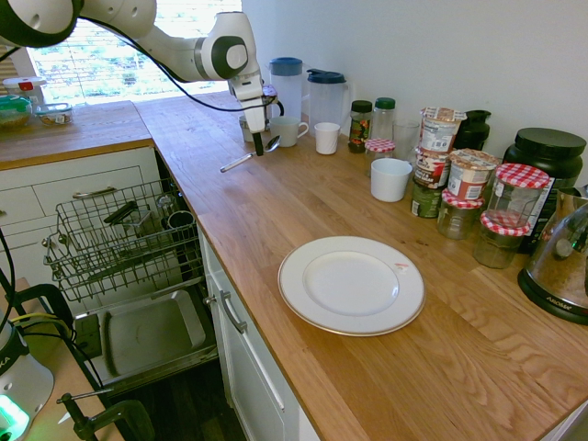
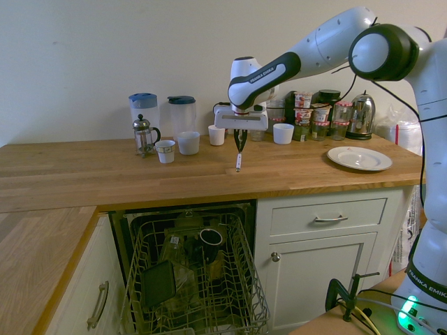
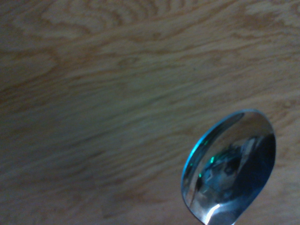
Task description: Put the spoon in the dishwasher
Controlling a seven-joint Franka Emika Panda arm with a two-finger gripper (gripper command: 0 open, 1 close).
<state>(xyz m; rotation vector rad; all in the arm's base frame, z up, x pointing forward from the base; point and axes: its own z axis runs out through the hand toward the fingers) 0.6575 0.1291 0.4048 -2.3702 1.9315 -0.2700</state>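
My gripper (image 1: 258, 147) is over the wooden counter near the back wall and is shut on the spoon (image 1: 241, 162), a slim silver one. It grips the spoon close to its bowl, and the long handle slants down toward the counter. From the other side the gripper (image 2: 240, 144) shows with the spoon (image 2: 238, 162) hanging below it. The spoon's shiny bowl (image 3: 229, 166) fills the wrist view's corner over wood grain. The dishwasher (image 1: 124, 243) stands open below the counter with its wire rack (image 2: 192, 279) pulled out, holding a mug and a few other items.
A white plate (image 1: 351, 285) lies on the counter's near part. White cups (image 1: 390, 179), two blue-lidded jugs (image 1: 326, 96), jars (image 1: 464, 184) and a kettle (image 1: 565, 266) line the back wall. A French press (image 2: 143, 134) stands by the jugs. The dishwasher door (image 1: 147, 335) lies dropped down.
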